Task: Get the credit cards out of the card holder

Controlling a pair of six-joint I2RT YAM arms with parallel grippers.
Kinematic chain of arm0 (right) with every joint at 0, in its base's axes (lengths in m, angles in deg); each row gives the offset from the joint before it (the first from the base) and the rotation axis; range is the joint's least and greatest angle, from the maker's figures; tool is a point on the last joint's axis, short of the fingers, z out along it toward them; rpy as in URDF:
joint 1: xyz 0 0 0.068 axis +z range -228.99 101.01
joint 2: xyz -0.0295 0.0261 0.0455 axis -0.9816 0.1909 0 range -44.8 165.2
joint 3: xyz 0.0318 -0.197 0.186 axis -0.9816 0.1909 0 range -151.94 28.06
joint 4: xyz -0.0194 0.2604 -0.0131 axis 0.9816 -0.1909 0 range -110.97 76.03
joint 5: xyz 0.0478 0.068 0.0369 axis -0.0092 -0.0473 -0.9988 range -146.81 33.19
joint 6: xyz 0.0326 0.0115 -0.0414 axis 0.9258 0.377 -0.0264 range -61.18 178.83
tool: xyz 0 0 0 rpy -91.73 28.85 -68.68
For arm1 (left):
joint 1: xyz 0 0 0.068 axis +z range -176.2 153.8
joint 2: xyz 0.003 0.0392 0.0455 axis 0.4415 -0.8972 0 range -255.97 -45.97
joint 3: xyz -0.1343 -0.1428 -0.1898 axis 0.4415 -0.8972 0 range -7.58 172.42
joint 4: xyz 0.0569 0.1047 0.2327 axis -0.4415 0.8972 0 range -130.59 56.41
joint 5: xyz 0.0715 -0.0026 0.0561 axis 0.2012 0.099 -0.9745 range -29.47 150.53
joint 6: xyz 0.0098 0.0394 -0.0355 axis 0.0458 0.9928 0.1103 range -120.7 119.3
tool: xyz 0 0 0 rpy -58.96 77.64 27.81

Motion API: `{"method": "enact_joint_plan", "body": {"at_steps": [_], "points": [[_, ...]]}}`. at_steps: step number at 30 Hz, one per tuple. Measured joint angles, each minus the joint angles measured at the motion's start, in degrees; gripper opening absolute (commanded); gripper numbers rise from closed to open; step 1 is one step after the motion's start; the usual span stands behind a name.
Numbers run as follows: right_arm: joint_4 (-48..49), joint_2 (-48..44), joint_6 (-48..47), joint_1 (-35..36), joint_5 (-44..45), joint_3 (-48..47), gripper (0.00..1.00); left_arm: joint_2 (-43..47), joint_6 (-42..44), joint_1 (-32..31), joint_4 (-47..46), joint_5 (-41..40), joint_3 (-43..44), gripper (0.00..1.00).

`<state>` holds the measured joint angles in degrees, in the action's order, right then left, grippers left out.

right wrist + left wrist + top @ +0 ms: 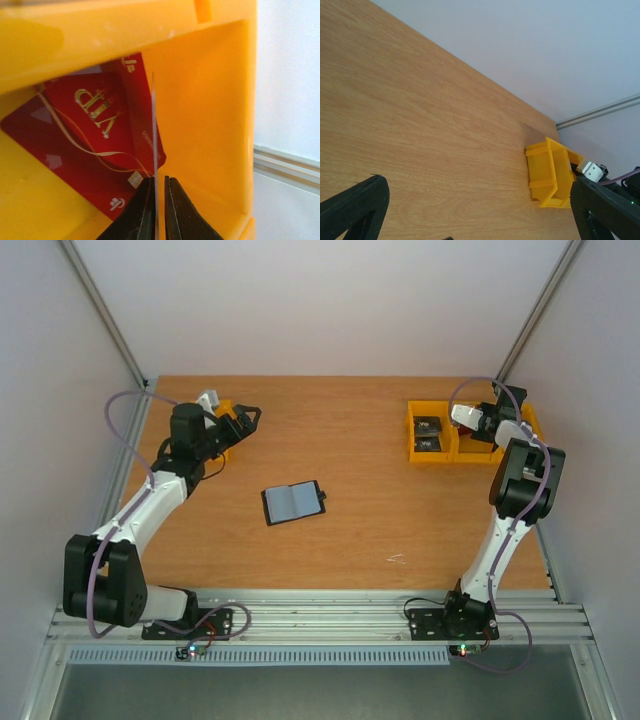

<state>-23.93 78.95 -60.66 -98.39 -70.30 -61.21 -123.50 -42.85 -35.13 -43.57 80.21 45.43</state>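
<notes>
The card holder (293,502) lies open and flat at the table's middle, blue-grey inside, its tab pointing right. My right gripper (488,430) hangs over the yellow bins (455,448) at the back right. In the right wrist view the right gripper (159,178) is shut on a thin credit card (154,130) seen edge-on, upright inside a bin. Two red credit cards (90,130) lie flat on that bin's floor. My left gripper (245,420) is open at the back left, far from the card holder. In its own view the left gripper (477,180) has only bare wood between its fingers.
A second yellow bin (222,440) sits under the left arm, partly hidden. Dark flat cards (428,435) lie in the left compartments of the right bins. Across the table the left wrist view shows the right bins (550,172). White walls and metal posts close in the table.
</notes>
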Motion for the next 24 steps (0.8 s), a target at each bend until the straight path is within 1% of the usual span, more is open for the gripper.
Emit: {"method": "enact_joint_plan", "body": {"at_steps": [3, 7, 9, 11, 16, 18, 19, 20, 21, 24], "points": [[1.84, 0.48, -0.07, 0.04, 0.00, -0.04, 0.14, -0.46, 0.74, -0.33, 0.31, -0.55, 0.66, 0.99], [2.23, 1.05, -0.20, 0.31, 0.02, -0.04, 0.34, -0.50, 1.66, -0.72, 0.61, -1.31, 0.87, 0.99], [2.27, 1.25, -0.13, 0.37, 0.24, -0.04, 0.41, -0.50, 1.99, -0.81, 0.90, -2.05, 0.87, 0.99], [2.32, 1.27, -0.20, 0.39, 0.57, -0.02, 0.46, -0.50, 2.29, -0.81, 1.49, -2.58, 0.87, 0.99], [3.52, 1.27, -0.26, 0.37, 1.51, -0.02, 0.65, -0.50, 2.91, -0.81, 2.62, -3.48, 0.87, 0.99], [3.76, 1.25, -0.28, 0.37, 1.66, -0.02, 0.75, -0.48, 2.99, -0.81, 2.71, -3.63, 0.87, 0.99], [3.89, 1.25, -0.31, 0.33, 1.75, -0.02, 0.84, -0.46, 2.99, -0.81, 2.73, -3.63, 0.87, 0.99], [3.89, 1.22, -0.33, 0.28, 1.90, -0.02, 0.96, -0.44, 2.99, -0.81, 2.73, -3.63, 0.87, 0.99], [4.02, 1.11, -0.46, 0.22, 1.92, 0.04, 0.98, -0.39, 2.99, -0.81, 2.73, -3.63, 0.87, 0.99], [3.96, 0.24, -0.42, 0.02, 2.05, 0.09, 0.99, 0.07, 2.99, -0.81, 2.78, -3.63, 0.76, 0.99]]}}
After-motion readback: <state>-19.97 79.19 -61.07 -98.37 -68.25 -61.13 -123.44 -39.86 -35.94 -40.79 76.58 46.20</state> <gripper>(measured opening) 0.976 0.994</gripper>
